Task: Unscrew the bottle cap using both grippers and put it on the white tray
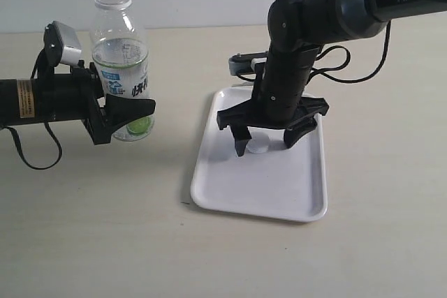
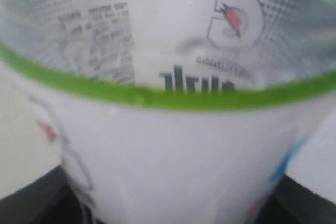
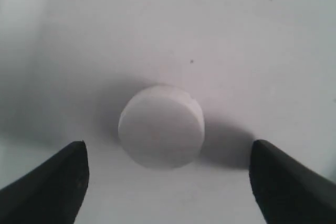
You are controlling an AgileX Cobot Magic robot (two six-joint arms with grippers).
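The clear bottle stands upright at the left with its neck bare, and its white-and-green label fills the left wrist view. My left gripper is shut on the bottle's lower body. The white bottle cap lies flat on the white tray, seen close up in the right wrist view as a round white disc. My right gripper hangs open just above the tray, one black finger on each side of the cap and neither touching it.
The tray lies at centre right on a beige tabletop. The right arm comes down from the upper right with looping cables. A pale wall runs behind the table.
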